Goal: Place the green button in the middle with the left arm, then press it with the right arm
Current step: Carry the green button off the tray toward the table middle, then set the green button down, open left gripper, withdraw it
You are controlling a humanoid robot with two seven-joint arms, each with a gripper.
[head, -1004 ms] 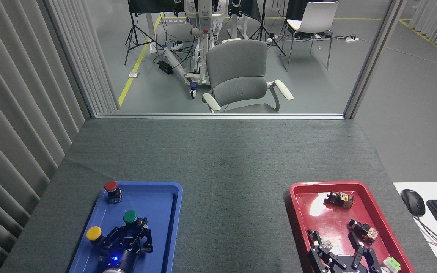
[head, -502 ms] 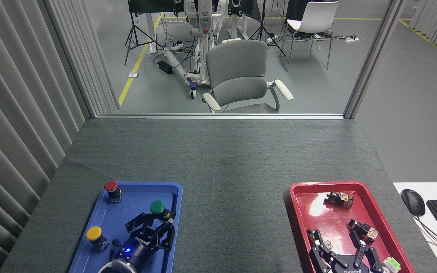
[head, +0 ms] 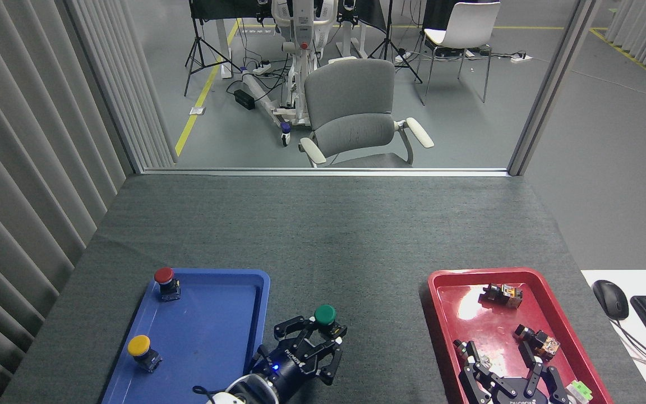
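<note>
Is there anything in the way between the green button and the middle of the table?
No. The left gripper holds the green button already past the blue tray, and the grey mat ahead is bare.

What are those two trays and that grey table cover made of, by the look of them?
The red tray looks like glossy moulded plastic: a bright glare shows on its floor and its corners are rounded. The blue tray seems to be the same kind, though with a duller sheen. The table cover looks like felt or short-pile carpet: matte, with a fine ribbed grain and no reflections.
</note>
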